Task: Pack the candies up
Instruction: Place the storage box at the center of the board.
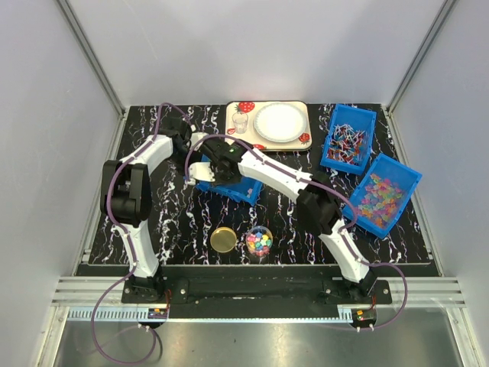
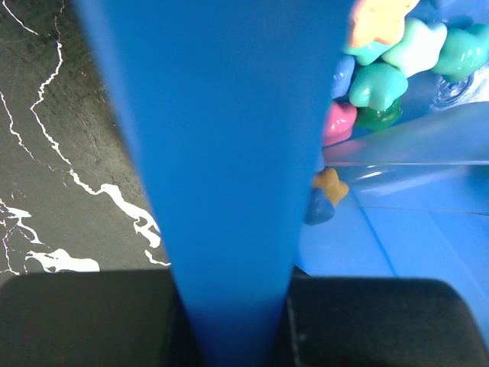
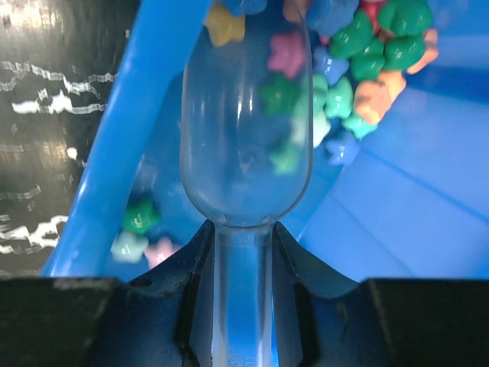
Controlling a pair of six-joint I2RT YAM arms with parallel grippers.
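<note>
Black table (image 1: 176, 229), glossy, white marble veining. Both arms reach in to a blue bin (image 1: 248, 189) near the middle, which sits tilted.

Left gripper (image 2: 237, 321): the black jaws are clamped together on the bin's thin side wall. The wall is smooth, opaque blue plastic and fills the middle of the left wrist view.

Right gripper (image 3: 243, 306): closed around the narrow handle of a clear plastic scoop (image 3: 244, 138). The scoop has a rounded, glossy bowl and points into the bin. Whether any sweets lie inside the bowl or only behind it, cannot tell.

Candies (image 3: 359, 46): chunky, opaque, star-shaped pieces in green, pink, blue, peach and yellow. They are heaped at the far end of the bin, with a few loose near the wall. More of them fill a small clear round jar (image 1: 259, 241) standing on the table near the arm bases. A flat gold lid (image 1: 224, 239) lies just left of the jar, apart from it.

At the back is a cream tray (image 1: 306, 115) with a strawberry print, carrying a white round plate (image 1: 280, 121).

On the right are two more blue bins: the stick-sweet bin (image 1: 349, 141) holds thin red-blue-white sticks, and the pastel bin (image 1: 382, 193) holds translucent pink-orange-purple sweets.
</note>
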